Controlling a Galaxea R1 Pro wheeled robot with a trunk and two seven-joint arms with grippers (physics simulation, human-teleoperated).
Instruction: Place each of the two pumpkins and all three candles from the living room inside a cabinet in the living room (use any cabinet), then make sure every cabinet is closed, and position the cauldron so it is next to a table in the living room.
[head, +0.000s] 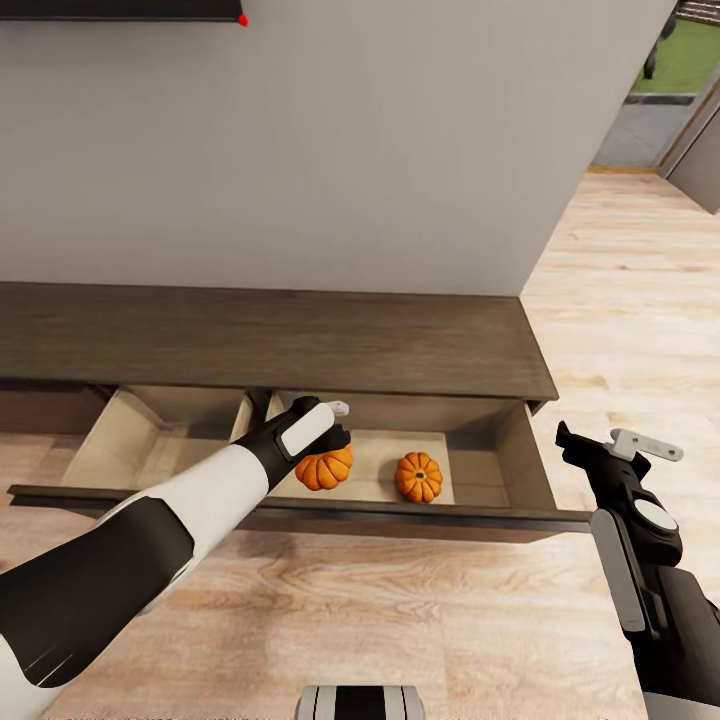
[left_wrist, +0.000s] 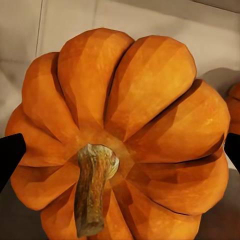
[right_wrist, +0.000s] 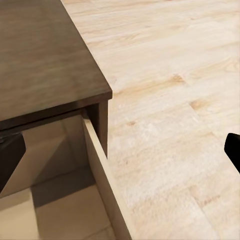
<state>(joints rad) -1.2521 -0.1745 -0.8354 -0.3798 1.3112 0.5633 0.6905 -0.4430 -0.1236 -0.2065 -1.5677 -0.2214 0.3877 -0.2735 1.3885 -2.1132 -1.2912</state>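
Note:
The long dark-brown cabinet (head: 270, 340) stands against the wall with its wide drawer (head: 400, 517) pulled out, showing pale tan compartments. Two orange pumpkins lie in the right compartment. My left gripper (head: 322, 448) reaches down over the left pumpkin (head: 322, 472). In the left wrist view this pumpkin (left_wrist: 125, 100) is close up, stem towards the camera, and the left gripper (left_wrist: 120, 152) is open with its dark fingertips (left_wrist: 10, 155) spread wide on either side. The other pumpkin (head: 418, 477) rests a short way to the right. My right gripper (head: 600, 445) hovers open beyond the drawer's right end, above the floor.
The drawer's left compartment (head: 150, 440) holds nothing. In the right wrist view I see the cabinet's end corner (right_wrist: 95, 95) and the drawer's side wall (right_wrist: 102, 170). Light wooden floor (head: 620, 300) runs right of the cabinet towards a doorway (head: 660, 110). A grey wall (head: 350, 140) backs the cabinet.

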